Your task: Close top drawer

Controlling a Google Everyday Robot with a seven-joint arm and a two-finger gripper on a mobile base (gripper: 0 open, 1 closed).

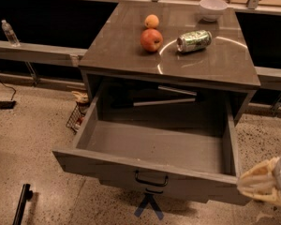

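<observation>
The top drawer [154, 146] of the grey cabinet is pulled far out toward me and has two thin things lying at the back inside. Its plain front panel [107, 170] carries a small black handle [151, 179] at the centre. My gripper [264, 184] shows at the lower right edge, pale and cream-coloured, just beyond the drawer's front right corner and close to it. I cannot tell whether it touches the panel.
On the cabinet top [112, 55] lie a red apple [151, 40], an orange [151, 21], a green can [194, 41] on its side and a white bowl [212, 8]. A wire basket [77, 118] stands at the cabinet's left foot. A bottle [9, 32] stands far left. A blue tape mark [148, 205] is on the floor.
</observation>
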